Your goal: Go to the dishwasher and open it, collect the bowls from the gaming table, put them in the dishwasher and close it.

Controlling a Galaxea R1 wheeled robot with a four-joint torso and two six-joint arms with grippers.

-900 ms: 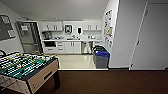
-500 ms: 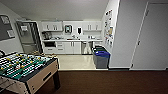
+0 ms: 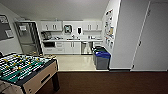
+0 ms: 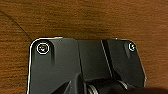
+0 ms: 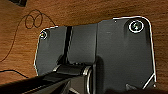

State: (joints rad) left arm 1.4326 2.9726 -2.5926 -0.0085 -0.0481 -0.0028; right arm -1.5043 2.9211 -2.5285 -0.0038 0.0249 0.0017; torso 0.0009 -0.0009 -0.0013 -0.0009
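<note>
The gaming table (image 3: 25, 67), with its green field and rods, stands close at the lower left of the head view. Small blurred things (image 3: 35, 53) lie at its far end. I cannot tell whether they are the bowls. The dishwasher (image 3: 86, 48) is the stainless-steel front under the counter in the kitchenette straight ahead, and it is closed. Both wrist views look down past the robot's dark plate onto brown wood floor (image 4: 75, 17), with nothing held in sight.
A blue bin (image 3: 102, 60) and a darker one behind it stand against the white wall (image 3: 125, 37) on the right of the kitchen entrance. A tall fridge (image 3: 28, 37) is at the left. A thin cable (image 5: 27, 20) loops on the floor. A pale door (image 3: 155, 40) is at the right.
The whole head view has shifted slightly, so the camera has crept forward toward the kitchenette. The things themselves have not moved.
</note>
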